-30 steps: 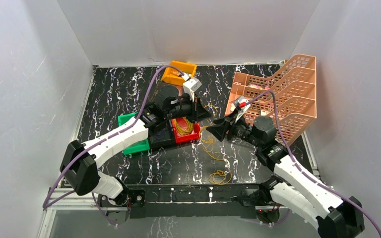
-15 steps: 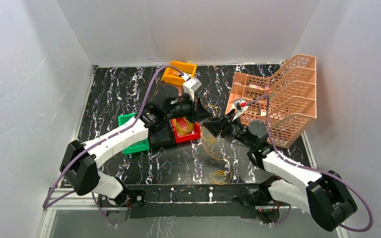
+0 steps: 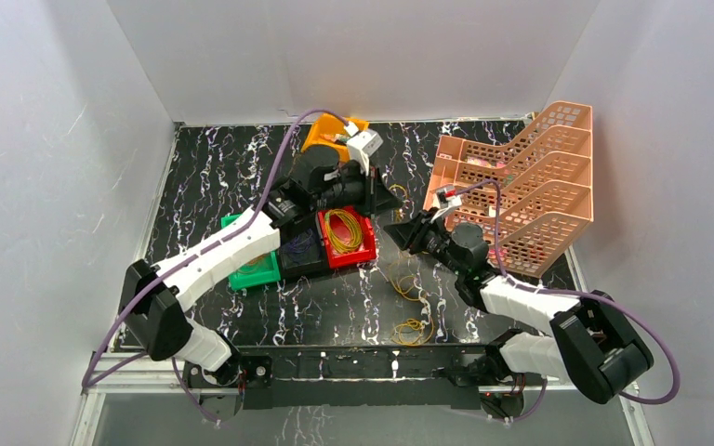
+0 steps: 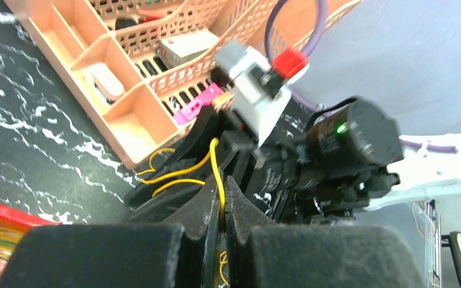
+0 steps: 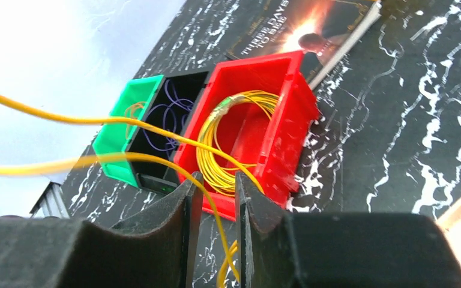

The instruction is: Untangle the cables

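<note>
Cable work explains why both hands meet in mid-air. The left hand [image 3: 393, 199] is clamped shut on a thin yellow cable [image 4: 215, 162], which rises out of its fingertips toward the right hand [image 3: 393, 229] just in front of it. The right hand's fingers [image 5: 180, 204] stand a narrow gap apart with a yellow strand running between them. It looks poised to pinch but is not pinching yet. Two grips this close together would, I judge, let the arms draw the strand out of the tangle.

Beyond the right hand sits a red bin [image 5: 291, 108] holding a neat yellow coil [image 5: 207, 153]. A black bin [image 5: 183, 81] of purple cable [image 5: 165, 123] and a green bin [image 5: 126, 102] come next along, probably as sorting places. Loose yellow loops [image 3: 412, 330] lie on the surface below the right hand, back toward the arm bases.

The surface [image 3: 214, 167] is black with white marble veining, boxed in by plain white walls [image 3: 335, 56]. A peach mesh desk organiser [image 3: 544, 177] stands close behind the right hand.
</note>
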You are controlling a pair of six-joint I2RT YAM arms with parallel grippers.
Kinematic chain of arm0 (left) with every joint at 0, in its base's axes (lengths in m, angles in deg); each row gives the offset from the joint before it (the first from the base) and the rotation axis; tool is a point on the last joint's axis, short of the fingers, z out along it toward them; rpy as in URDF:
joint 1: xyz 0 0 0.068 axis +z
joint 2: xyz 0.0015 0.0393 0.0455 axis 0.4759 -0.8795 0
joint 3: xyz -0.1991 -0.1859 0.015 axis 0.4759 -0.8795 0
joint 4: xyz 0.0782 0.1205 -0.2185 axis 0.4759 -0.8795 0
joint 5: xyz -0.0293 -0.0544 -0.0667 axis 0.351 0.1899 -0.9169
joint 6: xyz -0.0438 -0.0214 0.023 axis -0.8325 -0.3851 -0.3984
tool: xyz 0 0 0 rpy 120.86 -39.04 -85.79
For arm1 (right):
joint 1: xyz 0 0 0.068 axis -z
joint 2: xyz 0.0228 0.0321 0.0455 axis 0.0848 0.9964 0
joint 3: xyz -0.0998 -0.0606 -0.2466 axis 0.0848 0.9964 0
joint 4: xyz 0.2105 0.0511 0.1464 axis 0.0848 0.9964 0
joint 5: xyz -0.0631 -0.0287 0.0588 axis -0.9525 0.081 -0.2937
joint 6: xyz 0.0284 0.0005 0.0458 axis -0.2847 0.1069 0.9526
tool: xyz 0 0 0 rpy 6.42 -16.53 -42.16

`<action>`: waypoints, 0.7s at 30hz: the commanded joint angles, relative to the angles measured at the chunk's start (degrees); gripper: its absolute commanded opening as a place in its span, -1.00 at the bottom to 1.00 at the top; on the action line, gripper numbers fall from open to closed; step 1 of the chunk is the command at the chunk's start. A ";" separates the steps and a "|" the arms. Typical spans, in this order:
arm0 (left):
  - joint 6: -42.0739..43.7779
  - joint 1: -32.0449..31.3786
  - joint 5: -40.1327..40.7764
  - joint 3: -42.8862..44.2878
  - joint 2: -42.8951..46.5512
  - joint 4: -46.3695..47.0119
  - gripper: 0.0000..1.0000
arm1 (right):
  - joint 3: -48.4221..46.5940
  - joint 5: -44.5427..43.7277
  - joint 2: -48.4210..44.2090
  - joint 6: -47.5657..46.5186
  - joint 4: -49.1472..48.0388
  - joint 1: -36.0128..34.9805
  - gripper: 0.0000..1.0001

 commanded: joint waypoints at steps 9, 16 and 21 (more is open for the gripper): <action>3.76 -0.29 4.99 22.55 -2.95 -15.64 -1.00 | 9.92 -3.68 -2.61 3.01 5.76 -0.14 -0.37; 7.05 -0.28 8.45 32.49 -4.51 -21.48 -1.00 | 14.24 -3.51 -5.58 4.69 7.44 -0.15 -0.37; 9.60 -0.29 10.86 40.18 -6.39 -25.59 -1.00 | 15.66 -3.09 -6.10 4.81 9.05 -0.14 -0.37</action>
